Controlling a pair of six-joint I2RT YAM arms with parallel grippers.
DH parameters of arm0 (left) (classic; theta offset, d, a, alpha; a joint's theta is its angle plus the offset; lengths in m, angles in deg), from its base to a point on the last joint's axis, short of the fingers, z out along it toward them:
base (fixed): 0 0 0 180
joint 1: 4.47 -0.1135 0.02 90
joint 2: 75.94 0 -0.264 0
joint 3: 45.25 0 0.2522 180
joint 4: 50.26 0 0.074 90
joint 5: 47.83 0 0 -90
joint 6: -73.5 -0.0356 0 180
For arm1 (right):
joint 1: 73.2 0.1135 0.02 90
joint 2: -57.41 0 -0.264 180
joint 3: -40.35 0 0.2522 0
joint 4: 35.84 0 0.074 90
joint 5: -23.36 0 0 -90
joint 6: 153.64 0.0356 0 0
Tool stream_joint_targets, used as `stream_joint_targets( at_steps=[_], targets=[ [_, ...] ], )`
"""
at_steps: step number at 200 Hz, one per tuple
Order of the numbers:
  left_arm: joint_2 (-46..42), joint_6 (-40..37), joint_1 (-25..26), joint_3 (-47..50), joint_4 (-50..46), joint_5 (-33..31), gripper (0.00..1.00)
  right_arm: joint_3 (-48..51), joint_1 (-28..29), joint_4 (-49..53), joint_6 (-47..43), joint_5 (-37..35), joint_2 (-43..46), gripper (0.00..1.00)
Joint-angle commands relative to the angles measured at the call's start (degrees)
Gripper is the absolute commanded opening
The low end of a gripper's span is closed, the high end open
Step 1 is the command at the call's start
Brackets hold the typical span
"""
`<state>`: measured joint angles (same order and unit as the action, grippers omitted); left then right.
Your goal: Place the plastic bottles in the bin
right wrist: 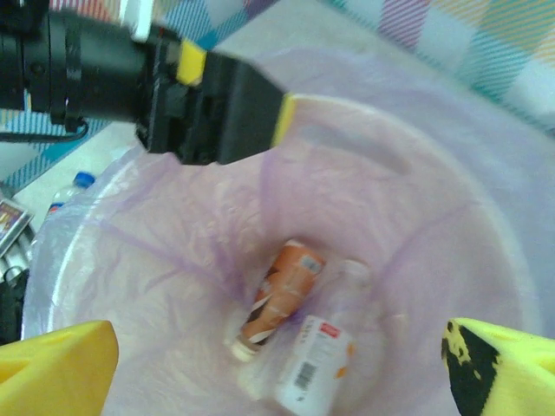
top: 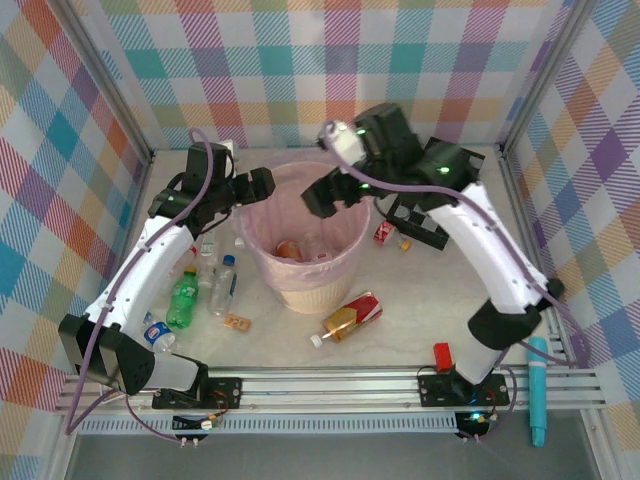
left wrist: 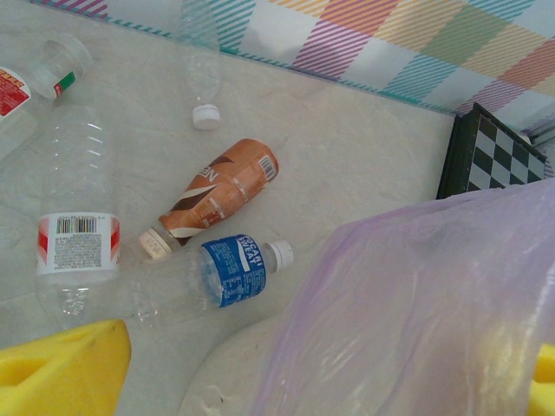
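Flagging risks: both pincers crowd the bin [top: 300, 290] at once. The right pincer [right wrist: 277, 368] hangs released over the bin mouth with nothing between its yellow fingertips [right wrist: 54, 364]. Below it, at the bottom, an orange bottle [right wrist: 282, 295] lies against a white-label bottle [right wrist: 316, 351]. The left pincer [left wrist: 303, 377] is also released and empty, at the bin's left rim with the pink liner [left wrist: 416, 295] bulging up between its fingers. Main hazard, my read: arm-to-arm contact, since the left pincer's black body sits just across the rim from the right one. Second: the left fingers snag the liner on any move and drag the bag or tip the bin. Plenty of bottles remain on the table [top: 430, 300]. A green bottle [top: 183, 298] and a blue-capped bottle [top: 222, 285] are at left, and a red-and-yellow bottle [top: 345, 318] lies just near of the bin. A brown-labelled bottle [left wrist: 225, 195] and a blue-labelled bottle [left wrist: 230, 270] lie just beside each other. All are on their sides, round and slick, so an off-centre pinch likely rolls or squirts one away. The close pair also invites a double grab.
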<state>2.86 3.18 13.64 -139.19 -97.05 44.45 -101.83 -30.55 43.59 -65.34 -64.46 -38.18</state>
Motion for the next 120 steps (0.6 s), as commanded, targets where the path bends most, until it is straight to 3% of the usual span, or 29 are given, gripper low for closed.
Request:
stream_joint_targets(
  at_steps=[1, 24, 42, 70, 120],
  targets=[
    [0.7, -1.1, -0.1, -0.4, -3.6, -0.5, 0.86, 6.5, -6.5, -4.0, -3.5, 2.3, 4.6, 0.96],
    [0.6, -1.0, 0.0, -0.3, -3.5, -0.2, 0.86, 17.3, -18.0, -9.9, -2.8, 9.8, 9.5, 0.98],
    [0.4, -0.7, -0.1, 0.0, -3.2, 0.2, 0.86, 24.2, -24.0, -11.4, -3.4, 7.9, 9.5, 0.98],
    [0.4, -0.6, -0.1, 0.0, -3.2, 0.3, 0.86, 32.8, -26.6, -13.1, -10.0, 1.9, 5.8, 0.99],
    [-0.5, -0.1, -0.2, 0.6, -2.9, 0.5, 0.86, 38.7, -27.2, -22.2, -13.7, 4.1, -5.0, 0.95]
  ],
)
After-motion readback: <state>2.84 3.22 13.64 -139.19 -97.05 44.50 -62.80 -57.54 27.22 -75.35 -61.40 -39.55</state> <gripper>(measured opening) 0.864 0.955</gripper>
